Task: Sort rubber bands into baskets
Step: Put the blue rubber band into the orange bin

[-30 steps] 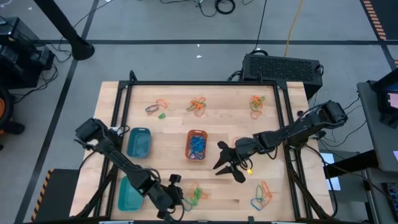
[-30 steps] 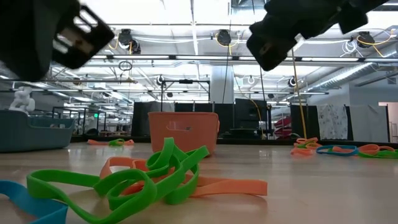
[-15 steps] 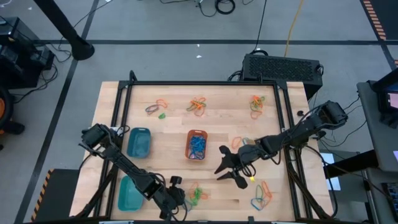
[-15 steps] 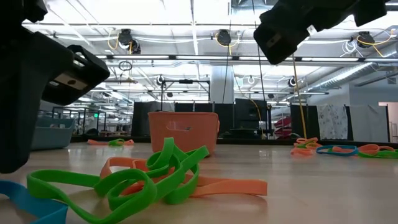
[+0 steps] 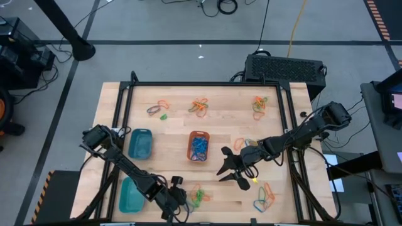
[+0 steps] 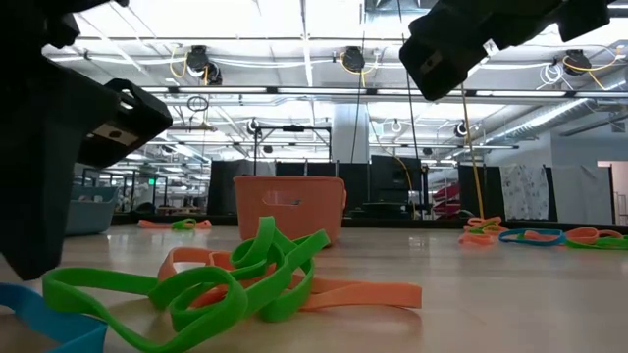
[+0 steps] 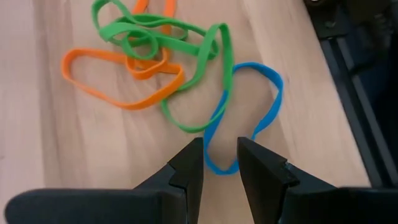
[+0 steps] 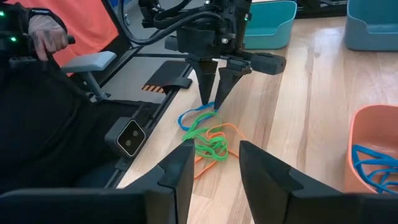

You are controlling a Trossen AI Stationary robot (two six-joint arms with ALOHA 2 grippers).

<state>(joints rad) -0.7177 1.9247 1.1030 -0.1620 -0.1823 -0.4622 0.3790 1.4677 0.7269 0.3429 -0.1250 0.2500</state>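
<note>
A small pile of rubber bands [image 5: 198,196], green, orange and blue, lies near the table's near edge. My left gripper [image 7: 219,163] stands open over it, pointing steeply down. Its fingertips are on either side of the near end of the blue band [image 7: 249,99], which lies flat on the wood; the right wrist view shows the same gripper [image 8: 212,102] low over that band. My right gripper [image 5: 230,171] hangs open above the table, right of the orange basket [image 5: 199,145], with nothing between its fingers. Two teal baskets [image 5: 140,143] [image 5: 130,194] stand at the left.
More heaps of bands lie at the far side [image 5: 200,107] [image 5: 259,105] [image 5: 157,108] and the near right [image 5: 265,198]. Blue bands lie in the orange basket. A black frame rail [image 5: 122,125] borders the table. A person's hand [image 8: 43,31] shows beyond the near edge.
My left gripper has come down toward the near pile and tipped a little steeper, then kept still; its fingers stay open. The bands have not moved.
</note>
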